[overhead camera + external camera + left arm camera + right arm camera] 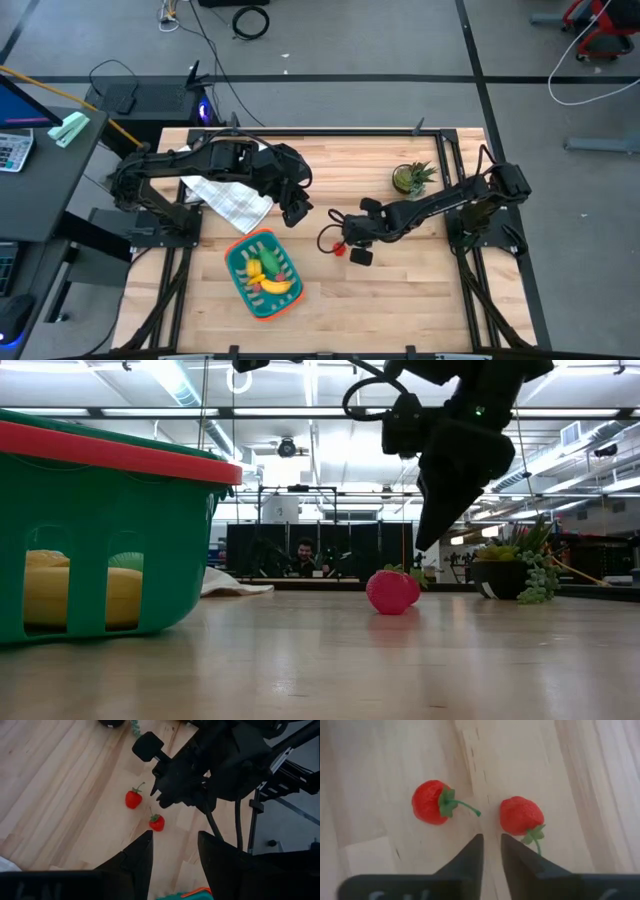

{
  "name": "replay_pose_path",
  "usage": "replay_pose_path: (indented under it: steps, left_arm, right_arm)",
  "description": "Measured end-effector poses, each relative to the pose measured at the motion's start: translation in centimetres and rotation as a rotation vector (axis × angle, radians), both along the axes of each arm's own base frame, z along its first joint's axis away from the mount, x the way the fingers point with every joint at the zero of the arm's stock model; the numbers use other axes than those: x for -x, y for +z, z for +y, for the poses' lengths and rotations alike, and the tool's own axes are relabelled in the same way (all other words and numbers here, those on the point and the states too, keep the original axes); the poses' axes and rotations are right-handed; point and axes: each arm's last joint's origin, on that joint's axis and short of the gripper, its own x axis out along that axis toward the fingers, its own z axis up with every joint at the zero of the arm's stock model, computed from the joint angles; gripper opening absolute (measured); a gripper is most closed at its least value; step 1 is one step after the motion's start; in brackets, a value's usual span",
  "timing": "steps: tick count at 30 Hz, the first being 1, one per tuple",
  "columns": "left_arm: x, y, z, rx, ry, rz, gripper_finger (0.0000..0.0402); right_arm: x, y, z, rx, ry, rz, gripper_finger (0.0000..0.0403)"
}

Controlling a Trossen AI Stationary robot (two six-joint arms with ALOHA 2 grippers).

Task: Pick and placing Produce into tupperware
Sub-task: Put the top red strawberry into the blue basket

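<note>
The teal tupperware [263,274] with an orange rim rests on the table's near left part and holds a yellow banana [276,286], a lemon [254,268] and a green vegetable [271,260]. Two small red pieces with green stems [431,802] [521,815] lie on the wood right of it; the low view shows one [392,591] partly behind the other. My right gripper [491,842] [343,240] hangs above the gap between them, fingers nearly together with only a narrow slit, touching neither. My left gripper [175,845] [296,208] is open, in the air beyond the tupperware.
A white checked cloth [232,200] lies under the left arm. A small potted plant [411,178] stands at the far right of the table. A person [303,555] sits far off in the room. Bare wood lies near the right front.
</note>
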Motion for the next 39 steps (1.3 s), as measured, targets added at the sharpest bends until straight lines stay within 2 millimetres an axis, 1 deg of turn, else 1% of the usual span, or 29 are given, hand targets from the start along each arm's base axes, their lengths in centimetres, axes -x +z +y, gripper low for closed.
replay_pose_path:
  steps: [9,12,15,20,26,33,39]
  left_arm:
    - [0.0,0.0,0.0,0.0,0.0,-0.002,0.0162]
    - [0.0,0.0,0.0,0.0,0.0,-0.002,0.0162]
    - [0.0,0.0,0.0,-0.002,-0.002,-0.002,0.0162]
    - [0.0,0.0,0.0,-0.014,-0.015,-0.003,0.0162]
    - [0.0,0.0,0.0,-0.016,-0.017,-0.003,0.0162]
    - [0.0,0.0,0.0,-0.018,-0.019,-0.003,0.0162]
    - [0.0,0.0,0.0,-0.018,-0.019,-0.003,0.0162]
  right_arm:
    - [0.8,-0.3,-0.1,0.002,0.028,0.095,0.0193]
    - [0.8,-0.3,-0.2,0.031,0.07,0.105,0.0218]
    - [0.8,-0.3,-0.3,0.091,0.108,0.108,0.0233]
    - [0.7,-0.2,-0.5,0.147,0.166,0.114,0.024]
    - [0.3,-0.3,-0.6,0.176,0.25,0.092,0.0231]
    - [0.0,-0.3,-1.8,0.149,0.213,0.08,0.0216]
    - [-0.1,-0.3,-2.9,0.114,0.18,0.082,0.0213]
